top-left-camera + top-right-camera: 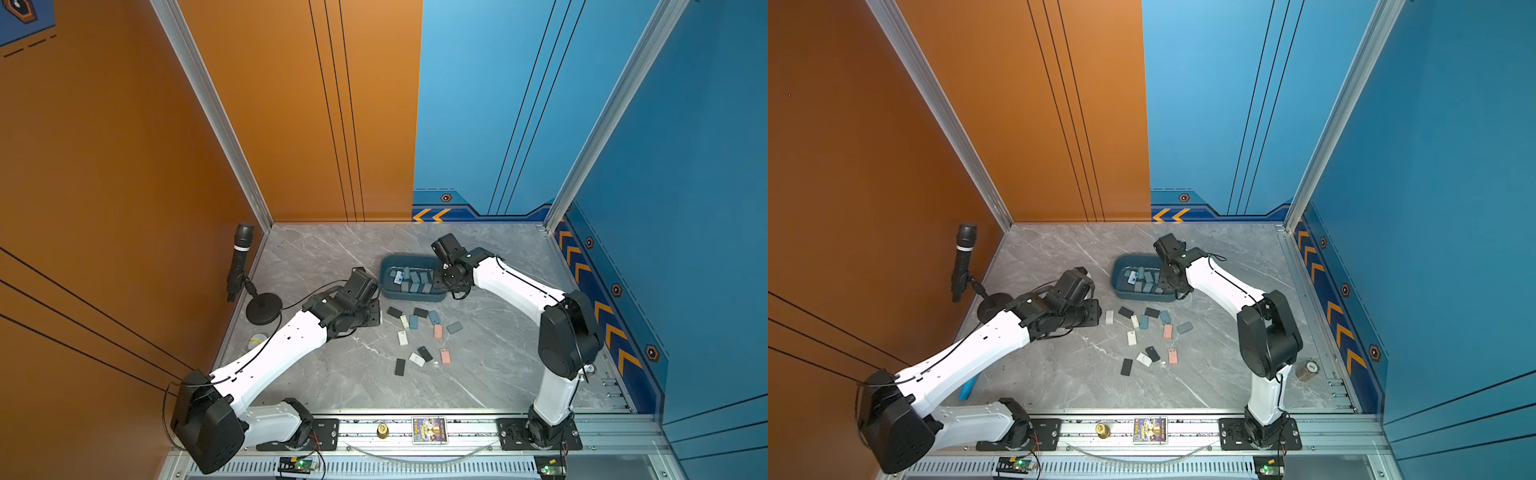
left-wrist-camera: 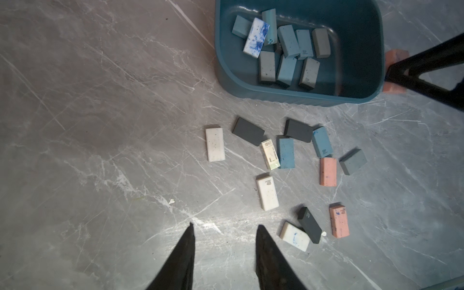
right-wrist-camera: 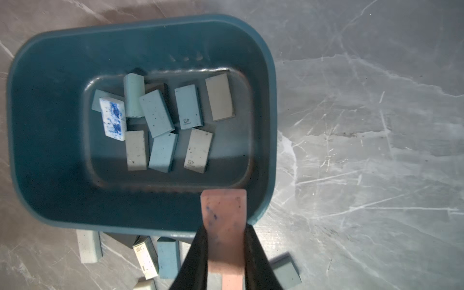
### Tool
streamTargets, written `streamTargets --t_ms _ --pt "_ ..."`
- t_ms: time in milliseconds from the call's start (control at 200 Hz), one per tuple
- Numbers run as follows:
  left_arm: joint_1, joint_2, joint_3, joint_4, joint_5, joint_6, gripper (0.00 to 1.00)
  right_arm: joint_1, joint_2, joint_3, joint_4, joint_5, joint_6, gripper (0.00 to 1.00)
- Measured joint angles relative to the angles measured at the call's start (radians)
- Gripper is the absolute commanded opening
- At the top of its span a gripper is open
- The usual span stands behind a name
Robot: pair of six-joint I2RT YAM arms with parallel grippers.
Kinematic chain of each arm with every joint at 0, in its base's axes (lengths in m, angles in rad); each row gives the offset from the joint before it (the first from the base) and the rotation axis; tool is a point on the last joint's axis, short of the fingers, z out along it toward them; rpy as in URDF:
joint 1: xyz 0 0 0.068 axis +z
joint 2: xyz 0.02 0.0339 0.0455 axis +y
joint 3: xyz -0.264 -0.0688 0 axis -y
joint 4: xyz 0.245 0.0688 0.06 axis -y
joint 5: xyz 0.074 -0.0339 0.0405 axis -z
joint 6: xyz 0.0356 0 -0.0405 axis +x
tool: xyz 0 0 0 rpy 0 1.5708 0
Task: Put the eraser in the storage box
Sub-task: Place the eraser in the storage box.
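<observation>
The storage box (image 3: 50,130), a shallow teal tub, sits at the back middle of the table in both top views (image 1: 411,296) (image 1: 1142,296). Several blue, grey and white erasers (image 3: 160,113) lie in it. My right gripper (image 3: 224,227) is shut on a pink eraser (image 3: 223,213), held just above the box's rim at one corner. The left wrist view shows that pink eraser (image 2: 395,56) at the box's corner. My left gripper (image 2: 225,225) is open with nothing in it, above bare table beside the loose erasers (image 2: 267,193).
Several loose erasers (image 1: 415,328), black, white, blue and pink, lie scattered in front of the box. A microphone on a round stand (image 1: 264,309) stands at the table's left edge. A tape roll (image 1: 1308,370) lies at the right edge, and a card (image 1: 429,430) on the front rail.
</observation>
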Motion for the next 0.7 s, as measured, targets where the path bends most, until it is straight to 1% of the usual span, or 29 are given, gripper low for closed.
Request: streamTargets --t_ms 436,581,701 --pt "0.026 -0.007 -0.034 -0.032 0.000 -0.019 0.41 -0.025 0.303 0.296 -0.040 -0.060 -0.051 0.22" --pt "0.033 -0.007 -0.034 -0.034 0.001 -0.019 0.41 -0.031 0.363 0.349 -0.055 -0.064 -0.055 0.23" --pt "0.039 -0.007 -0.034 -0.034 0.001 -0.019 0.41 -0.034 0.398 0.384 -0.060 -0.064 -0.055 0.26"
